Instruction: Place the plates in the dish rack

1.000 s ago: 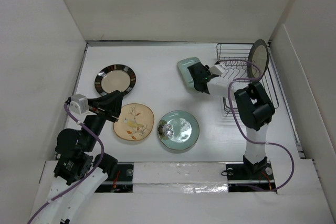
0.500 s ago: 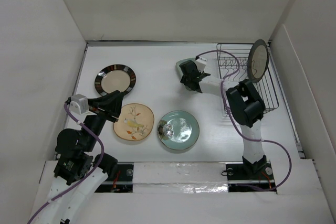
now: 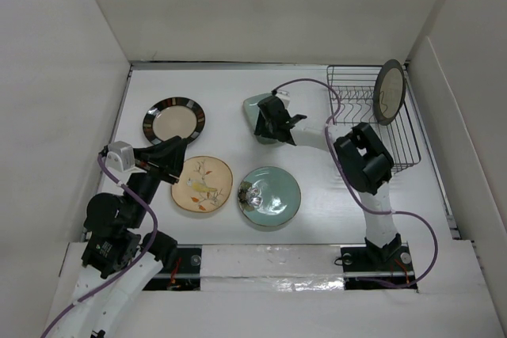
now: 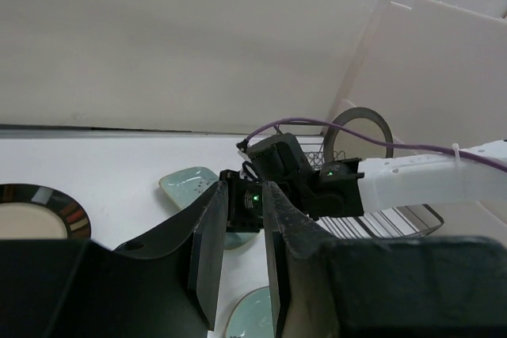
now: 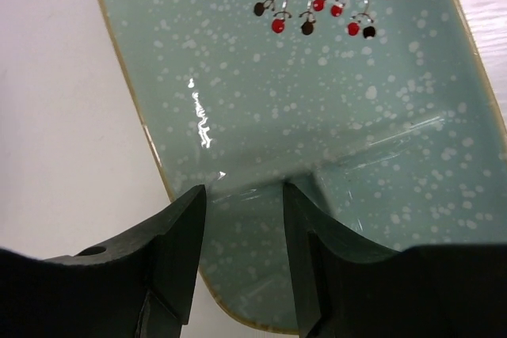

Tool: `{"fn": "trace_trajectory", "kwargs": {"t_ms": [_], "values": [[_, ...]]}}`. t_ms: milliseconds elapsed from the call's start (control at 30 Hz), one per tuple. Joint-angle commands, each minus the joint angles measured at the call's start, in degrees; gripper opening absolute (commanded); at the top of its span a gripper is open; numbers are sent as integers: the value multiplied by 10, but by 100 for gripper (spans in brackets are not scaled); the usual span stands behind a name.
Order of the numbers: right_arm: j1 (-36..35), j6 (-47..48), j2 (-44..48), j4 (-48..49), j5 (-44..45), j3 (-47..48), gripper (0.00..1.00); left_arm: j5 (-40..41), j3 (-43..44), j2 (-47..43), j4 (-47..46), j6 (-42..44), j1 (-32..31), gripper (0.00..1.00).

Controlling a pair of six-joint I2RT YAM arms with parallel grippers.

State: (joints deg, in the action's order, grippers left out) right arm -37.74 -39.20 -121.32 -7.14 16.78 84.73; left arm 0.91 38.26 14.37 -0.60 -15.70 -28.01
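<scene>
- Where its fingertips [image 5: 178, 219] meet the glazed face of the squarish pale green plate [image 5: 317, 77], the right hand [image 5: 242, 191] is released, with jaws slightly parted.
- That plate lies on the tabletop [image 3: 230, 85], apart from the dish rack [image 3: 400, 136], which holds one dark-rimmed plate [image 3: 389, 90] upright.
- Left hand [image 4: 244, 203]: released and empty, jaws narrowly apart, near the striped plate [image 3: 174, 120] and the floral plate [image 3: 202, 184].
- The round celadon plate [image 3: 271, 195] lies just beside the floral one.
</scene>
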Motion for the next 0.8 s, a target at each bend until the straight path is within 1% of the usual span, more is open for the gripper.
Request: {"fn": "trace_trajectory", "kwargs": {"t_ms": [0, 67, 167, 200, 233, 267, 300, 333, 400, 433, 467, 500, 533, 633, 667, 767], "values": [[-7, 16, 46, 19, -38, 21, 50, 1, 3, 9, -24, 1, -2, 22], [6, 22, 70, 34, -58, 11, 50, 1, 4, 14, -23, 1, -2, 22], [38, 67, 112, 62, -79, -10, 51, 2, 3, 15, -24, 2, -2, 22], [48, 76, 118, 63, -81, -13, 49, 2, 2, 16, -23, 2, -2, 22], [67, 85, 121, 62, -82, -15, 27, 2, 2, 19, -23, 2, -2, 22], [76, 90, 122, 51, -78, -16, 15, 1, 2, 20, -22, 2, -2, 22], [85, 101, 122, 50, -74, -23, 10, 1, 3, 20, -23, 2, -2, 22], [99, 105, 120, 49, -76, -27, 11, 1, 2, 20, -24, 2, -2, 22], [104, 123, 114, 48, -86, -36, 20, 2, 2, 22, -24, 2, -2, 22], [111, 129, 108, 45, -92, -34, 43, 2, 2, 28, -23, 2, -2, 22], [116, 137, 101, 30, -99, -28, 56, 1, 2, 30, -22, 2, -2, 22], [116, 155, 79, 20, -111, -19, 64, -1, 2, 31, -23, 2, -2, 22], [116, 163, 67, 13, -144, 1, 69, -4, 1, 31, -25, 2, -2, 22], [116, 184, 28, -18, -163, 30, 71, 0, 2, 37, -24, 2, -2, 22], [116, 190, 21, -19, -163, 35, 71, 1, 2, 40, -22, 2, -2, 22], [116, 192, -2, -18, -199, 47, 71, 0, 1, 38, -24, 3, -2, 22]]}}
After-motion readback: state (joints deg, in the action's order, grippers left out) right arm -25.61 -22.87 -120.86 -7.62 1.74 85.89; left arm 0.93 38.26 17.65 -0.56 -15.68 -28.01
